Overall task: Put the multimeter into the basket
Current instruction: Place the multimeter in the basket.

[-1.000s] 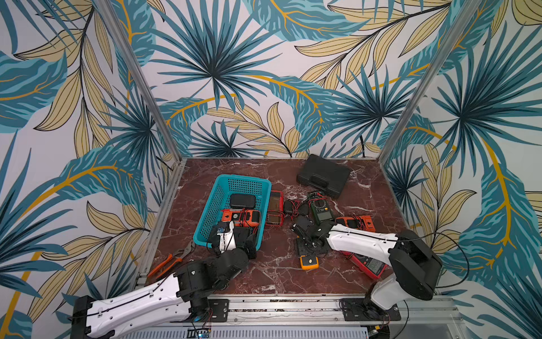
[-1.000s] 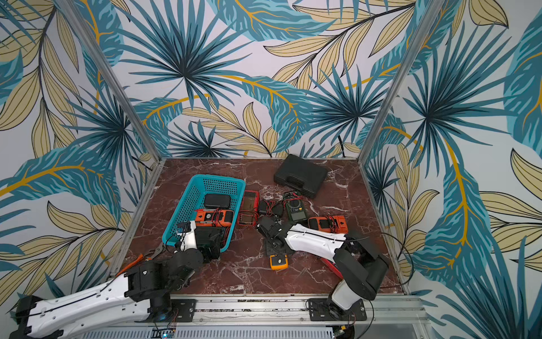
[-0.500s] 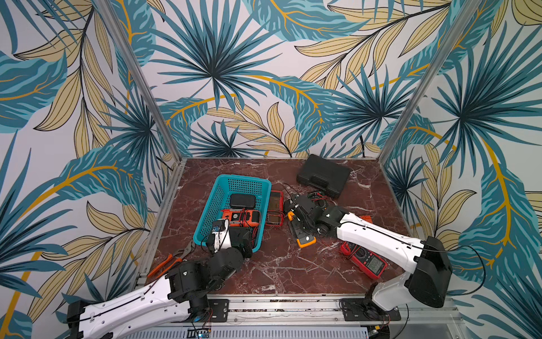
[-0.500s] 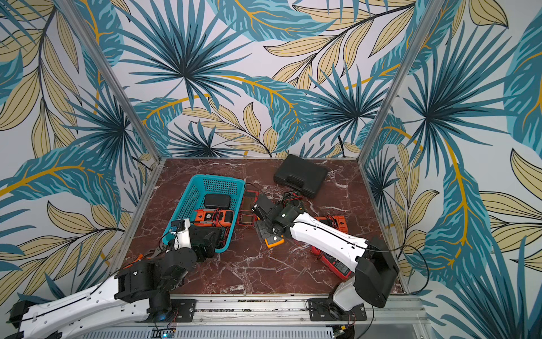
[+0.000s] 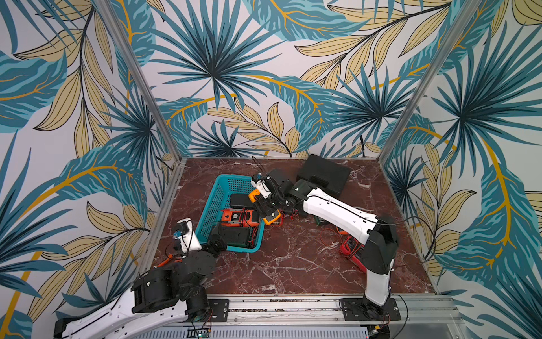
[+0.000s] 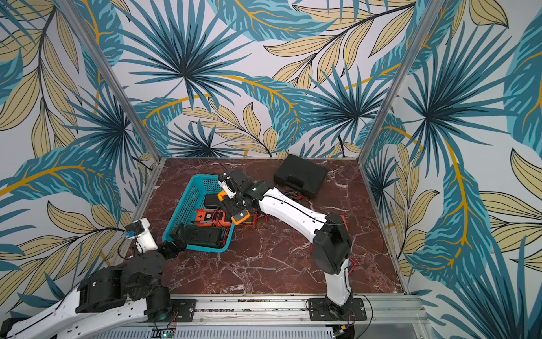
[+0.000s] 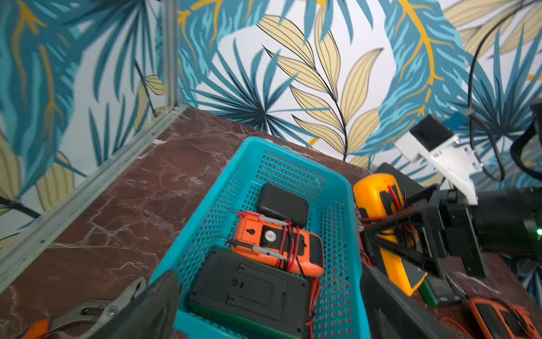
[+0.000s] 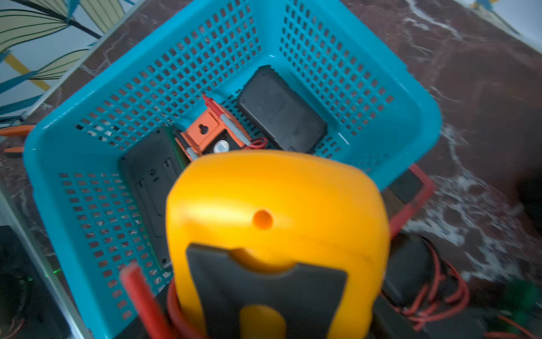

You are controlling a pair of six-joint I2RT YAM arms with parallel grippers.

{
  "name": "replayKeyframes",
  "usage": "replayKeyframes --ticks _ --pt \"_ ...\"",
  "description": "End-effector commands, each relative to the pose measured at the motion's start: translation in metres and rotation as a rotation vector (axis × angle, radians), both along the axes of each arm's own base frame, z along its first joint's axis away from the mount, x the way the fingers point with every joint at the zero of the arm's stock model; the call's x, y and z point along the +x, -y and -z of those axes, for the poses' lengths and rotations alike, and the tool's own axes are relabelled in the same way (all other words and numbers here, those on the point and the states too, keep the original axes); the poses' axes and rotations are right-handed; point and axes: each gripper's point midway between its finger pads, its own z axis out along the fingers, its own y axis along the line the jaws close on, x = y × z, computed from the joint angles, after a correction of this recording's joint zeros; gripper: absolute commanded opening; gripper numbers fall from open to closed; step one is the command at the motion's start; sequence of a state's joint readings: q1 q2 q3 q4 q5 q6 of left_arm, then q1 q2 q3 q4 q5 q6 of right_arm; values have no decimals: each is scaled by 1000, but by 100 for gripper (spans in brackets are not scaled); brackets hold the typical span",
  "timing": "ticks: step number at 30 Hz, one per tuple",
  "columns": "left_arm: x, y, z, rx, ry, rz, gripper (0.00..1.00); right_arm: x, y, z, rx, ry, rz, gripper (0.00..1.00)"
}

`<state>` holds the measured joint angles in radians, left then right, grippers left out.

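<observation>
1. Left wrist view shows pliers (image 7: pixel 96 309) with orange handles flat on the bench (image 7: pixel 117 205), just outside the near-left corner of the basket (image 7: pixel 293 164).
2. Left claw (image 5: pixel 218 243): jaws spread wide, nothing between them, low at the basket's near end.
3. The basket is teal mesh and sits left of bench centre. Inside, far to near:
   - black box (image 7: pixel 283 208)
   - orange meter (image 7: pixel 278 246), back side up, with probes and red leads on it
   - dark meter (image 7: pixel 249 293), face down, green edge showing
4. Yellow multimeter (image 7: pixel 374 193): right claw (image 5: pixel 264 204) is clamped across its middle. It's off the bench, tilted, back side up, right at the basket's right rim. Mostly outside the rim; can't tell if the far end overlaps it. Not inside yet.
5. Red leads (image 5: pixel 289 212) lie on the bench just right of it.
6. Further right:
   - black hard case (image 5: pixel 322 176) at the far side
   - red meter (image 5: pixel 350 249) by the right arm's lower link, partly hidden
</observation>
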<state>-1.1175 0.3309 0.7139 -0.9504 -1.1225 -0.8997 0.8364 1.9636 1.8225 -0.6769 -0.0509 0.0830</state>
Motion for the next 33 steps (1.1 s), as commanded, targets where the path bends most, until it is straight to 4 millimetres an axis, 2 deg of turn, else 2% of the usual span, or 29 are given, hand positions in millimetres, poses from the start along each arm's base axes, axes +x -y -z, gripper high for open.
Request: replayKeyframes --ticks 1,5,11,17,23,33 --pt "-16 -52 -19 11 71 -120 100 -15 -41 -18 130 -29 -133 18" --pt "-27 -73 -26 -39 94 -94 100 -27 -66 -12 128 -36 -197 18" --pt "-32 -81 -30 -46 92 -84 100 -46 -90 10 80 -77 -264 18" --pt "-41 -102 -24 -51 72 -126 100 -68 -98 34 3 -106 -333 18" --pt "-42 -104 -25 -76 87 -125 100 -85 -101 50 -63 -118 -399 18" --pt "-41 -100 -22 -84 76 -107 100 -98 -113 73 -116 -125 -462 23"
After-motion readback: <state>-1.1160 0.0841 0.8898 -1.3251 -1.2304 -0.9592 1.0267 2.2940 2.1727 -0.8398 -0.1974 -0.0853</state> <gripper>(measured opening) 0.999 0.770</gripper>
